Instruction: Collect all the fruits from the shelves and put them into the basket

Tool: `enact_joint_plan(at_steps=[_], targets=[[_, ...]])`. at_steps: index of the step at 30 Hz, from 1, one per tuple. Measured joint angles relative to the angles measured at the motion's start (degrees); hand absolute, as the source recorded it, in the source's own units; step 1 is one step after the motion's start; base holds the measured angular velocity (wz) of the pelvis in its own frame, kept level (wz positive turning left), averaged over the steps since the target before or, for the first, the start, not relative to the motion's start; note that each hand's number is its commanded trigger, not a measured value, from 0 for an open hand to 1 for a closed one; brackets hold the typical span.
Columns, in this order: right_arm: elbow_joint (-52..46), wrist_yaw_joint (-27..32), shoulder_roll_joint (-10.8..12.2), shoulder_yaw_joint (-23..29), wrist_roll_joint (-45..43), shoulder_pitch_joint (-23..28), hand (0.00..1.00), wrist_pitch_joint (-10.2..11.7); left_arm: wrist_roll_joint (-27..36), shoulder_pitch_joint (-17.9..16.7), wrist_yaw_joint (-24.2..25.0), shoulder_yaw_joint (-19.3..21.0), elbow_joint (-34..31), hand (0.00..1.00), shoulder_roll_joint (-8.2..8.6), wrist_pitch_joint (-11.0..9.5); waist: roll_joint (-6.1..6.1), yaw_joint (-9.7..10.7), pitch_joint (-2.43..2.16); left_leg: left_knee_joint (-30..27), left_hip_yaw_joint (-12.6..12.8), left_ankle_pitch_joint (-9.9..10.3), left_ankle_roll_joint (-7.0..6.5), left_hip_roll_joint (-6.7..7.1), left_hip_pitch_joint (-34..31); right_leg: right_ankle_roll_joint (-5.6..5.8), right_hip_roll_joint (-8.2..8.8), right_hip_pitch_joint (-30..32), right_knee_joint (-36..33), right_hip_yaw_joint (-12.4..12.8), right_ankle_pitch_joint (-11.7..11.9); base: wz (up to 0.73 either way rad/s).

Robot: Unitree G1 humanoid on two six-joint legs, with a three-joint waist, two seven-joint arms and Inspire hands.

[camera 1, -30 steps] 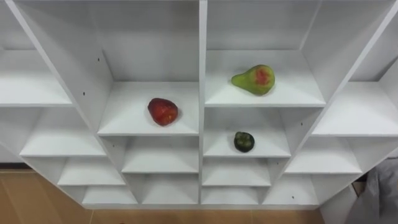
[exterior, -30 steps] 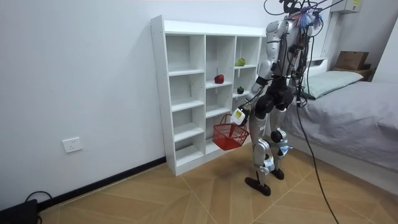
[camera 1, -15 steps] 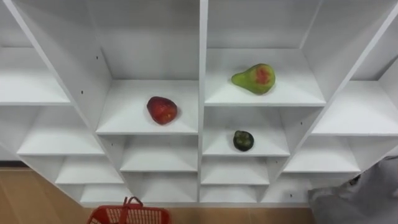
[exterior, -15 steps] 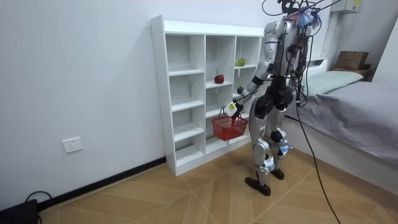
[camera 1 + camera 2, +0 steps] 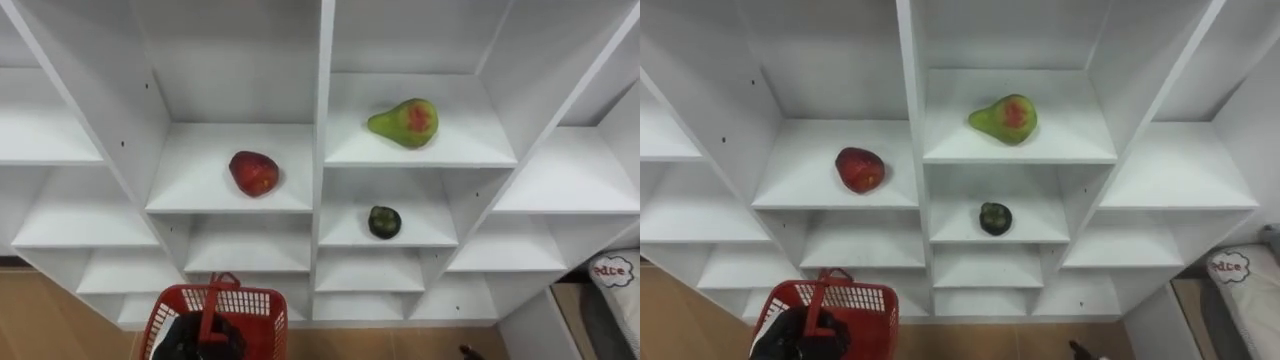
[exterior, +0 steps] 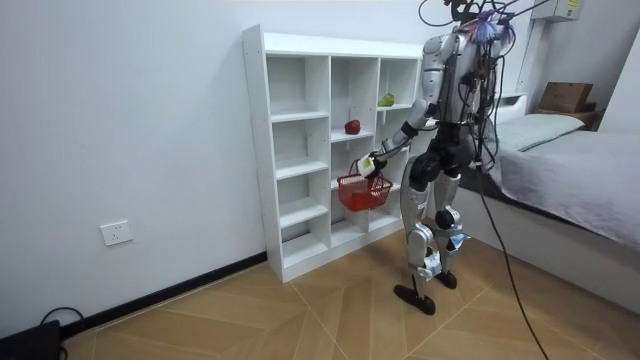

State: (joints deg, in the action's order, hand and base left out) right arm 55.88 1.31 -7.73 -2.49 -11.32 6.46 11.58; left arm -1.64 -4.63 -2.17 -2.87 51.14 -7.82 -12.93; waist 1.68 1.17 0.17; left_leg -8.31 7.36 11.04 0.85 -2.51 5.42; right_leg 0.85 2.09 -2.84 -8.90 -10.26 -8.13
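The robot stands upright on a light wooden floor (image 6: 300, 310), close in front of a tall white closet of open square shelves (image 5: 320, 60), with a grey-covered bed (image 6: 570, 170) behind it at the room view's right.

Three fruits lie on the shelves, each alone in its own compartment. A red, rounded, apple-like fruit (image 5: 253, 172) rests on a shelf in the column just left of the central upright. A green pear with a red blush (image 5: 404, 122) lies on its side in the column just right of that upright, on a slightly higher shelf. Directly below the pear, one compartment down, sits a small, dark green round fruit (image 5: 384, 221); what kind it is cannot be told from here.

A red plastic mesh basket with a hoop handle (image 5: 245, 293) hangs in front of the lower shelves, below the red fruit and apart from the closet's front edge. The left hand (image 5: 185, 338) shows as a dark shape over the basket's mouth at the foot of the raised handle, and in the room view the left arm reaches forward with the basket hanging from that hand, so it appears to be clenched round the handle. No fruit can be made out inside the basket.
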Motion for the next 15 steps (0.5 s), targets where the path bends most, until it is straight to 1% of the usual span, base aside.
enact_joint_plan(at_steps=[1, 2, 3, 4, 5, 7, 11, 12, 15], targets=[[-1.6, 0.1, 0.0, -0.5, -0.3, 0.1, 0.00, 0.0, 0.2, 0.2, 0.0, -0.5, -0.1, 1.00, -0.13, -0.5, -0.10, 0.0, -0.01, 0.0, 0.0, 0.0, 0.00, -0.02, 0.0, -0.02, -0.02, 0.0, 0.0, 0.0, 0.0, 0.00], [-5.4, 0.4, 0.0, -1.4, -0.9, 0.3, 0.00, 0.2, 0.4, 0.6, -0.1, -1.6, -0.1, 1.00, -0.19, -1.2, -0.45, 0.0, -0.02, 0.0, 0.0, 0.0, 0.00, -0.04, 0.2, -0.05, -0.04, 0.0, 0.1, 0.0, 0.0, 0.00], [-8.2, 0.7, 0.0, -2.1, -1.6, 0.4, 0.00, 1.3, 0.4, 0.8, -0.1, -2.6, -0.1, 1.00, -0.19, -1.5, -0.78, 0.1, -0.17, 0.0, 0.0, 0.0, 0.00, -0.04, 0.3, -0.06, -0.05, -0.1, 0.1, 0.0, 0.1, 0.00], [-10.0, 1.1, 0.0, -3.0, -2.2, 0.4, 0.00, 2.1, 0.4, 0.8, 0.0, -3.2, -0.1, 1.00, -0.04, -1.6, -1.02, 0.1, -0.32, 0.0, 0.0, 0.0, 0.00, -0.06, 0.3, -0.06, -0.07, -0.1, 0.0, 0.0, 0.1, 0.00], [-10.8, 1.1, 0.1, -3.1, -2.5, 0.4, 0.00, 2.4, 0.4, 0.8, 0.0, -3.3, -0.1, 1.00, 0.07, -1.6, -1.11, 0.1, -0.35, 0.0, 0.0, 0.0, 0.00, -0.08, 0.3, -0.08, -0.08, -0.1, 0.0, 0.0, 0.1, 0.00], [-14.7, 1.1, 0.2, -3.2, -4.0, 1.3, 0.00, 2.4, -0.1, 0.5, 0.0, -3.8, -0.3, 1.00, 0.08, -1.6, -1.27, 0.1, -0.24, -0.2, -0.1, 0.0, 0.00, -0.09, 0.2, -0.11, -0.08, -0.1, 0.0, 0.0, 0.1, 0.00], [-20.4, 0.9, 0.1, -3.2, -5.5, 3.1, 0.00, 2.1, -0.2, -0.7, 0.2, -4.1, -2.7, 1.00, -0.15, -1.4, -1.00, 0.1, -0.17, -0.2, 0.0, 0.0, 0.00, -0.10, 0.0, -0.10, -0.06, 0.1, 0.0, 0.0, 0.1, 0.00], [-23.3, 0.6, 0.1, -3.4, -5.6, 4.2, 0.00, 2.1, -0.2, -1.1, 0.6, -4.1, -3.6, 1.00, -0.15, -1.4, -0.84, 0.0, -0.15, -0.2, 0.1, 0.0, 0.00, -0.10, 0.0, -0.10, -0.07, 0.2, 0.0, 0.1, 0.1, 0.00], [-29.1, -0.4, 0.0, -3.5, -6.3, 6.6, 0.00, 2.3, -0.2, -1.9, 2.2, -4.1, -4.6, 1.00, -0.16, -1.4, -0.51, 0.1, -0.37, -0.2, 0.3, 0.0, 0.00, -0.10, -0.6, -0.11, -0.08, 0.7, -0.1, 0.3, 0.1, -0.02]])
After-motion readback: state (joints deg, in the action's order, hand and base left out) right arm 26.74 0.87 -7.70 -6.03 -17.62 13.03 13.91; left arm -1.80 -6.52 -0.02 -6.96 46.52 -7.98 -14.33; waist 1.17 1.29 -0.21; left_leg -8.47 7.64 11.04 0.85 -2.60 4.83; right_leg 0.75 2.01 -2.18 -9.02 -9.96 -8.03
